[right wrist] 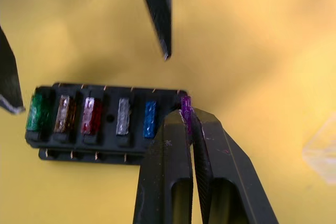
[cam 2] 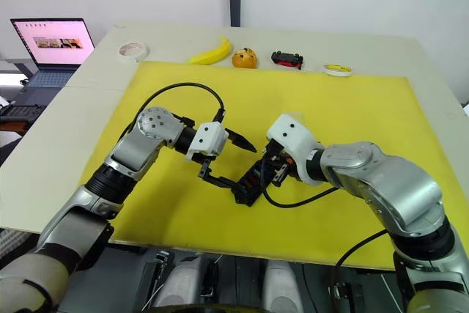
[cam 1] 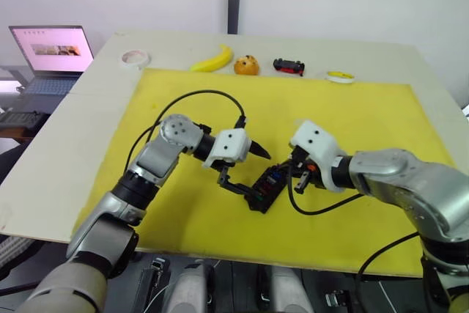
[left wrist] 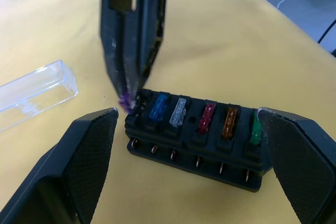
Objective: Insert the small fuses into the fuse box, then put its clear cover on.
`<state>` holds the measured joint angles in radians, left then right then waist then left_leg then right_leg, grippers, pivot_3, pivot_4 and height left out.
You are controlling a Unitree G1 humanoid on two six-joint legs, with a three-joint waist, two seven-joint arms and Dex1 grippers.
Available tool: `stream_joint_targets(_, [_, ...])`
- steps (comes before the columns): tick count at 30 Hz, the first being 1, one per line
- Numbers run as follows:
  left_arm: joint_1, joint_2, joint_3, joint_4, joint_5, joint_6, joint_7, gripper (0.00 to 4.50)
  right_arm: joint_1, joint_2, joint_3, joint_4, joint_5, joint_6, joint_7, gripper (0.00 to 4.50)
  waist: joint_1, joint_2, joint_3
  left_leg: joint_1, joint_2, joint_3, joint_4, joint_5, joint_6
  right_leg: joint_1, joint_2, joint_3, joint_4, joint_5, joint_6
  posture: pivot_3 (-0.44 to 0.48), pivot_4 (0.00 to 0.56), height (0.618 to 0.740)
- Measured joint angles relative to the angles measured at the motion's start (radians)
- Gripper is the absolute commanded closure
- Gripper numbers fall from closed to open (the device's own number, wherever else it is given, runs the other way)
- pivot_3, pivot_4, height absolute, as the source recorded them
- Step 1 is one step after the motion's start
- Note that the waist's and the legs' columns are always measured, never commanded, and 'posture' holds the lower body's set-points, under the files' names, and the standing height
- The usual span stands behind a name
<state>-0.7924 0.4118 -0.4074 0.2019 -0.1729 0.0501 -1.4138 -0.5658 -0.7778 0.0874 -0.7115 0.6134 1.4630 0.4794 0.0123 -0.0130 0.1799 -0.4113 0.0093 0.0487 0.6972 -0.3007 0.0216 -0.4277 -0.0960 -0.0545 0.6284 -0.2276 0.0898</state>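
Five fuses (left wrist: 205,119) already seated in the fuse box (right wrist: 105,121) mid-mat; sixth, the purple fuse (right wrist: 185,104), pinched in the right gripper (right wrist: 189,121) over the empty end slot. Best pressed straight down, blades square to the slot, while the left gripper (left wrist: 184,145), fingers spread wide, straddles the box's ends to steady it. Clear cover (left wrist: 34,93) waiting just beside.

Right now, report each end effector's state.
Left end effector: open, straddling the fuse box.
Right end effector: shut on the purple fuse.
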Motion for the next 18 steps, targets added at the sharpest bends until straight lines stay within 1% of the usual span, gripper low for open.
stream_joint_targets(18, [0.000,-0.001,0.000,0.006,0.009,-0.002,0.000,0.04,0.008,-0.001,-0.003,0.000,0.000,0.015,0.000,4.50,0.000,0.000,0.000,0.000,0.000,0.000,0.000,0.000,0.000,0.000,0.000,0.000,0.000,0.000,0.000,0.000,0.150,0.740])
